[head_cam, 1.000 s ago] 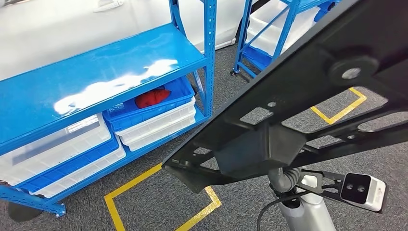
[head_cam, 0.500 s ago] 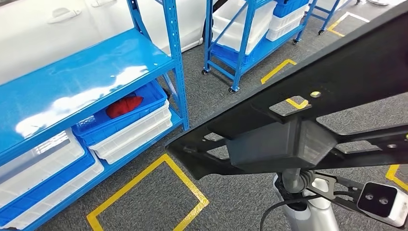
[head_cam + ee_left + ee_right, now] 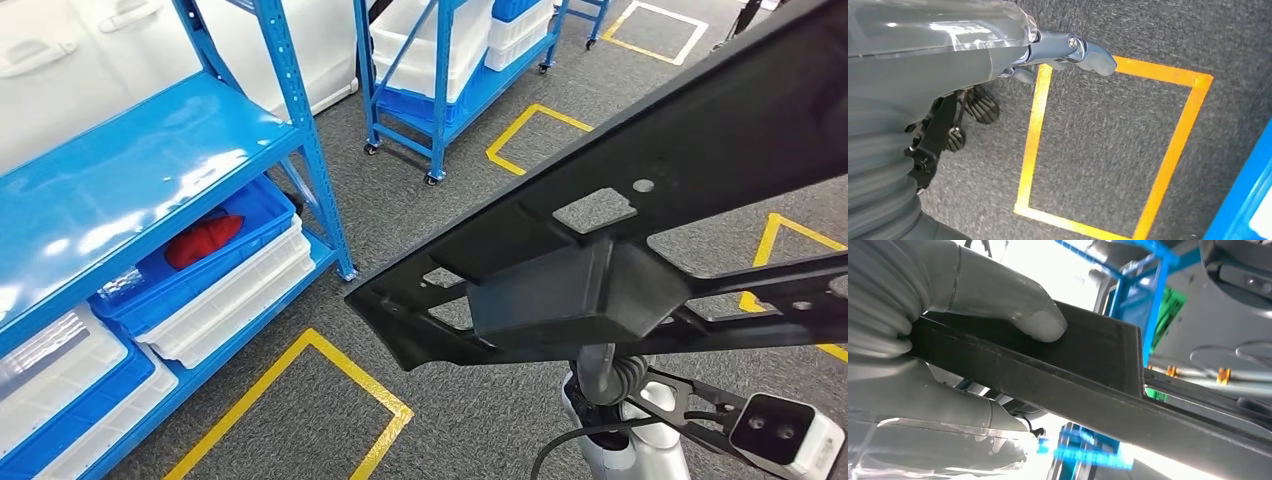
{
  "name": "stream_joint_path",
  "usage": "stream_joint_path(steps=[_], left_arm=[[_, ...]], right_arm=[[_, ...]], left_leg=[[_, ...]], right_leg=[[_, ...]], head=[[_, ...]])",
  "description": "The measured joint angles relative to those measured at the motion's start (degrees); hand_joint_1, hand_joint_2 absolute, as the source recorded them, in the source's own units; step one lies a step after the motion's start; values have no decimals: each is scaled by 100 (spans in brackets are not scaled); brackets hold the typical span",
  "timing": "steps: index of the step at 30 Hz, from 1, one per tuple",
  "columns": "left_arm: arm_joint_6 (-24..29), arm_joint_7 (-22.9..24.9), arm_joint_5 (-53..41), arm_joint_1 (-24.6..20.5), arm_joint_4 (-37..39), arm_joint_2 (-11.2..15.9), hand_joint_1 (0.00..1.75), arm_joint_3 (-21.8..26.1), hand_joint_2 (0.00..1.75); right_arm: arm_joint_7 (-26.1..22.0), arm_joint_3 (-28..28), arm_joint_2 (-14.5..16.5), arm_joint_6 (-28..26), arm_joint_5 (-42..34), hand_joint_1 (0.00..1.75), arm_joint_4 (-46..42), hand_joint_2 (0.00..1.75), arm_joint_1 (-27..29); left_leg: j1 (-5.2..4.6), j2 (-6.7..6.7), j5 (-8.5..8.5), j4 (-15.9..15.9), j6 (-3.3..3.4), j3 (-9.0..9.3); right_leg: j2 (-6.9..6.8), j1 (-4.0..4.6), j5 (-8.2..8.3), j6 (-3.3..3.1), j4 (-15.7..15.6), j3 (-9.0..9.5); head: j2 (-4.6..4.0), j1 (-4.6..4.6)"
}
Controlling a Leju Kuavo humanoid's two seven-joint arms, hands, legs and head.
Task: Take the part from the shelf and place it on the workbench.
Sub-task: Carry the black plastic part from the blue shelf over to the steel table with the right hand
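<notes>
A large flat black part [image 3: 640,200] with cut-outs and a boxy block underneath spans the right of the head view, tilted and held high above the floor. In the right wrist view my right hand [image 3: 948,340] grips the edge of this black part [image 3: 1088,385], with the thumb pressed on one face and the fingers under the other. My left hand [image 3: 998,75] hangs over the grey carpet and holds nothing, its thumb [image 3: 1083,52] sticking out.
A blue shelf [image 3: 130,170] stands at the left, with blue and white bins [image 3: 230,290] and a red item [image 3: 200,240] on its lower level. A second blue rack [image 3: 440,80] stands farther back. Yellow tape squares [image 3: 320,400] mark the grey carpet.
The whole view has swung round: the blue shelf has slid towards the left edge and more racks and floor squares show. The part stays in my right hand.
</notes>
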Motion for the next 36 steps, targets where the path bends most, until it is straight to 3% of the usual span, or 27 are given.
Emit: stream_joint_path(steps=[1, 3, 5, 7, 8, 9, 10, 12, 14, 17, 18, 20, 22, 24, 25, 26, 27, 29, 30, 32, 34, 36], left_arm=[[1, 8, 1, -13, 0, 2, 0, -10, 175], [3, 28, 1, -38, 2, -9, 0, -29, 175], [6, 37, -8, -32, 5, -26, 0, -38, 175], [3, 11, -14, -13, 10, -58, 0, -39, 175], [-4, -7, -9, -8, 13, -81, 0, -39, 175], [-12, -21, -5, -9, 14, -105, 0, -40, 175], [-19, -28, -2, -13, 15, -127, 0, -43, 175], [-22, -33, 0, -15, 16, -166, 0, -57, 175], [-24, -35, -5, -10, 17, -202, 0, -76, 175], [-2, -23, -14, -14, 20, -271, 0, -119, 175], [13, -6, -10, -17, 20, -296, 0, -131, 175], [43, 39, -5, 1, 21, -342, 0, -140, 175], [64, 85, 0, 51, 22, -375, 0, -140, 175], [77, 110, 0, 94, 23, -398, 0, -140, 175], [81, 113, 0, 102, 24, -408, 0, -140, 175], [83, 112, 0, 105, 24, -418, 0, -140, 175], [85, 111, 0, 104, 24, -428, 0, -140, 175], [95, 114, 0, 108, 25, -445, 0, -140, 175], [106, 129, 0, 111, 25, -450, 0, -140, 175], [136, 177, 0, 116, 26, -457, 0, -139, 175], [170, 208, 0, 122, 29, -469, 0, -138, 175], [182, 190, -4, 150, 39, -481, 0, -133, 175]], right_arm=[[0, 5, 2, -48, 25, 175, -14, 175, 11], [-1, 27, 1, -147, 59, 175, -61, 175, 22], [-2, 71, -5, -233, 58, 175, -99, 175, 20], [-1, 115, -25, -296, 30, 175, -106, 175, 19], [1, 131, -43, -316, 14, 175, -112, 175, 20], [2, 142, -64, -324, -4, 175, -126, 175, 22], [2, 146, -87, -314, -21, 175, -149, 175, 26], [1, 127, -120, -228, -57, 175, -212, 175, 48], [0, 83, -131, -112, -74, 175, -271, 175, 87], [0, -7, -131, 33, -15, 175, -371, 175, 199], [-1, -39, -131, 52, 10, 175, -410, 175, 244], [-1, -77, -131, 3, 38, 175, -472, 175, 295], [-1, -86, -130, -106, 79, 175, -501, 175, 337], [0, -85, -132, -219, 110, 175, -508, 175, 407], [1, -85, -134, -268, 107, 175, -510, 175, 441], [1, -85, -135, -316, 97, 175, -510, 175, 465], [1, -85, -136, -363, 88, 175, -511, 175, 484], [0, -85, -134, -451, 99, 175, -517, 175, 529], [0, -86, -134, -490, 115, 175, -532, 175, 577], [-1, -88, -126, -534, 152, 175, -586, 175, 724], [-1, -85, -105, -545, 173, 175, -644, 175, 854], [-1, -72, -64, -558, 178, 175, -668, 175, 915]], left_leg=[[5, 37, -17, -1, -31, 6], [32, -132, -172, 172, -92, -42], [59, -449, -525, 775, -133, -291], [65, -578, -805, 1495, -155, -627], [68, -594, -799, 1642, -162, -709], [77, -607, -675, 1565, -164, -693], [92, -644, -460, 1272, -164, -577], [138, -875, -93, 515, -154, -269], [155, -1062, -9, 160, -128, -121], [128, -968, -5, 133, -41, -110], [127, -902, 15, 111, 5, -102], [127, -756, 50, 60, 96, -87], [91, -596, 50, 52, 148, -90], [64, -441, 42, 56, 161, -98], [56, -371, 38, 57, 162, -99], [49, -309, 33, 58, 159, -94], [42, -253, 26, 58, 151, -84], [12, -161, 3, 64, 112, -62], [0, -116, -8, 65, 86, -52], [-13, -16, -24, 49, 30, -25], [1, -111, -112, 116, -32, -26], [26, -415, -421, 596, -83, -223]], right_leg=[[65, -11, 11, -35, -14, -1], [184, -40, 47, -104, -59, 10], [304, -56, 70, -149, -80, 13], [448, -55, 73, -162, -71, 6], [526, -55, 73, -162, -62, 5], [608, -57, 71, -156, -49, 7], [686, -60, 65, -144, -31, 8], [827, -59, 45, -95, 20, -9], [932, -56, 45, -31, 55, -51], [1069, -79, 90, 78, 31, -94], [1036, -83, 78, 109, 48, -110], [754, -67, -119, 154, 348, -253], [439, -64, -490, 181, 1054, -582], [357, -78, -664, 198, 1583, -823], [338, -82, -601, 195, 1562, -798], [302, -81, -450, 183, 1312, -651], [201, -70, -272, 156, 909, -417], [-37, -11, -77, 77, 215, -36], [-105, 18, -62, 40, 52, 42], [-18, 33, -63, -18, -3, 37], [102, -3, -26, -80, -58, 52], [231, -35, 13, -134, -99, 63]], head=[[0, 1], [0, 0], [0, 0], [0, 1], [0, 1], [0, 1], [0, 1], [0, 1], [0, 0], [0, 0], [0, 1], [0, 1], [0, 1], [0, 1], [0, 1], [0, 1], [0, 1], [0, 1], [0, 1], [0, 1], [0, 1], [0, 1]])
